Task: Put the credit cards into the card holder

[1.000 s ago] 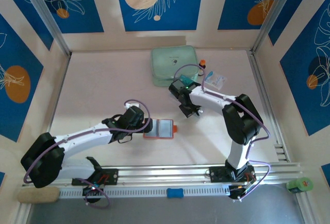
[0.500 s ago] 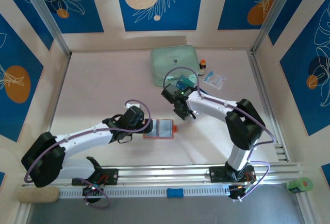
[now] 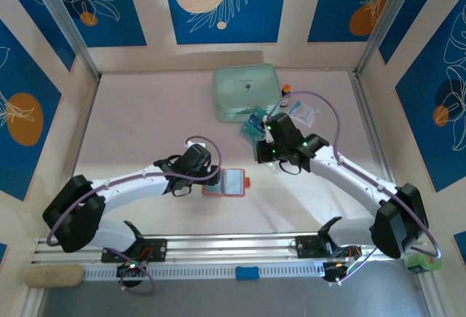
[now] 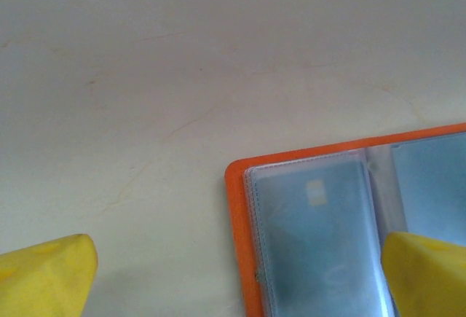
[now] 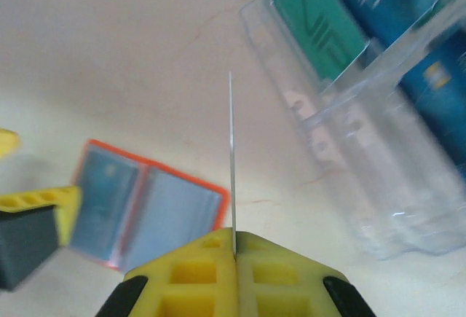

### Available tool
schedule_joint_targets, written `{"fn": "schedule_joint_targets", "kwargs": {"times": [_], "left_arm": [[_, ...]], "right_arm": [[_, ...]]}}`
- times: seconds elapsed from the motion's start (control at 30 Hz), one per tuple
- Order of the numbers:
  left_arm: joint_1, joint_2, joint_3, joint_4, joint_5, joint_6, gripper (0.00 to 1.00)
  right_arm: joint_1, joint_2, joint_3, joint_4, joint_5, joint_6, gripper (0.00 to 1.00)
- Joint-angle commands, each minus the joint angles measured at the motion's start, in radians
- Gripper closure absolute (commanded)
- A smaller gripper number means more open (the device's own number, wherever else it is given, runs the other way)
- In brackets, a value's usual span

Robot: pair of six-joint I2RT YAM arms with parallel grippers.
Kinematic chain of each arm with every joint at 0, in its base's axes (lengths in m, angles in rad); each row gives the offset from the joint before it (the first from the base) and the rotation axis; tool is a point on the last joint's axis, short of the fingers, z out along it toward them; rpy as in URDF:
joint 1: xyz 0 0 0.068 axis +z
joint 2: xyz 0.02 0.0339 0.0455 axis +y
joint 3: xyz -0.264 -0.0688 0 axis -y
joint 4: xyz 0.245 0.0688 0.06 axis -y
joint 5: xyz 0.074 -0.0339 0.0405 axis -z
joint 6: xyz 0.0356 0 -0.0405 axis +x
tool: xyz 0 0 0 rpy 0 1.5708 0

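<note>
The left jaws stand released, spread wide, their yellow fingertips [image 4: 44, 277] low over the bench [image 4: 182, 76]. The card holder [image 4: 313, 237] lies open and flat on the bench under them: its orange outer edge sits between the two tips, nearer the right one, which hangs over a clear sleeve of the greyish inside. Whether that tip touches the sleeve cannot be told. The right jaws are clenched on a single card [image 5: 231, 157], gripped by its near end and seen edge-on as a thin pale line standing straight out ahead of the jaws. Below and to the left of the right jaws lies the same open card holder, apart from the card's edge. Ahead and to their right stands a clear plastic tray [image 5: 349, 178], tilted, with the other credit cards [image 5: 320, 25] upright inside it, teal and blue. From above, the tray is just behind the right jaws, with a mint-green zip case [image 3: 245, 92] beyond it and a white-and-blue packet [image 3: 306, 113] off to the right.
</note>
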Motion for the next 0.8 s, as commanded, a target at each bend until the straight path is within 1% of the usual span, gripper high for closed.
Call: {"fn": "schedule_joint_targets", "kwargs": {"times": [0.0, 0.1, 0.23, 0.53, 0.77], "left_arm": [[0.006, 0.032, 0.03, -0.061, -0.021, 0.039, 0.0], [0.006, 0.05, 0.027, -0.067, -0.03, 0.043, 0.0], [0.006, 0.065, 0.017, -0.069, -0.047, 0.04, 0.0], [0.007, 0.069, -0.007, -0.082, -0.085, 0.026, 0.0], [0.006, 0.061, -0.032, -0.089, -0.096, 0.005, 0.0]], "right_arm": [[-0.019, -0.055, -0.141, 0.3, -0.251, 0.234, 1.0], [-0.027, -0.077, -0.268, 0.486, -0.303, 0.344, 1.0], [-0.016, -0.034, -0.371, 0.659, -0.333, 0.432, 1.0], [0.073, 0.129, -0.415, 0.855, -0.318, 0.476, 1.0], [0.097, 0.211, -0.423, 0.935, -0.3, 0.493, 1.0]]}}
